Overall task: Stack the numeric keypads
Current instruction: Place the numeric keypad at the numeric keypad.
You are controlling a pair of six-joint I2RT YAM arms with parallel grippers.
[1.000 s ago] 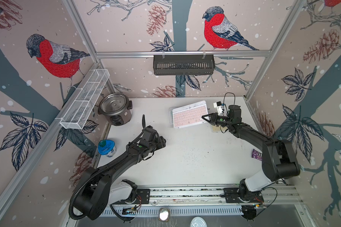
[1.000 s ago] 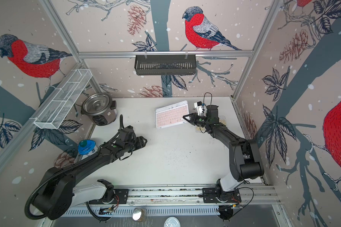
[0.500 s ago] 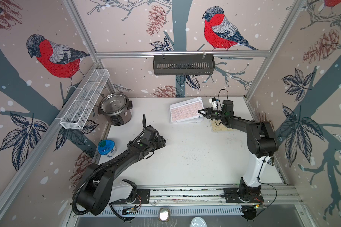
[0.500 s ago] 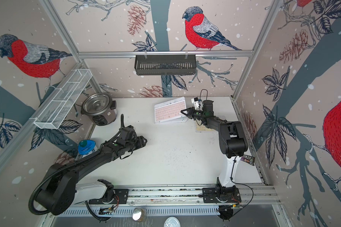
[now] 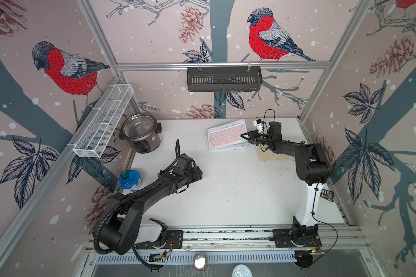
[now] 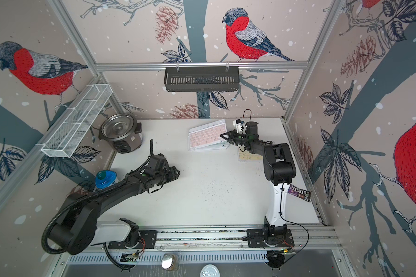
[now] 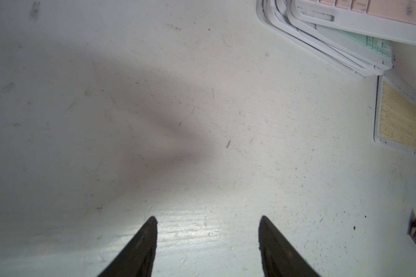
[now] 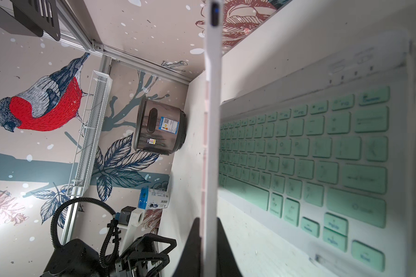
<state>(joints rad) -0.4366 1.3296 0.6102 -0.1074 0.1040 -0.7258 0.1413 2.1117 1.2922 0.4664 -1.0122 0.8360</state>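
Observation:
My right gripper (image 5: 242, 135) (image 8: 208, 220) is shut on the edge of a pink numeric keypad (image 5: 226, 135) (image 6: 205, 135). It holds that keypad tilted just over a stack of keypads (image 5: 227, 148) at the back of the table. In the right wrist view the pink keypad (image 8: 211, 120) shows edge-on, with a mint green keypad (image 8: 310, 156) on top of the stack beneath it. A pale yellow keypad (image 5: 271, 156) (image 7: 399, 120) lies flat on the table, partly under the right arm. My left gripper (image 5: 199, 173) (image 7: 208, 218) is open over bare table, holding nothing.
A rice cooker (image 5: 141, 133) stands at the back left, and a blue-lidded container (image 5: 129, 179) by the left wall. A white wire basket (image 5: 103, 120) and a black basket (image 5: 223, 78) hang on the walls. A candy wrapper (image 6: 299, 192) lies near the right edge.
The right arm has carried the pink keypad left and back over the stack and lowered it close onto the stack. The left arm has hardly moved.

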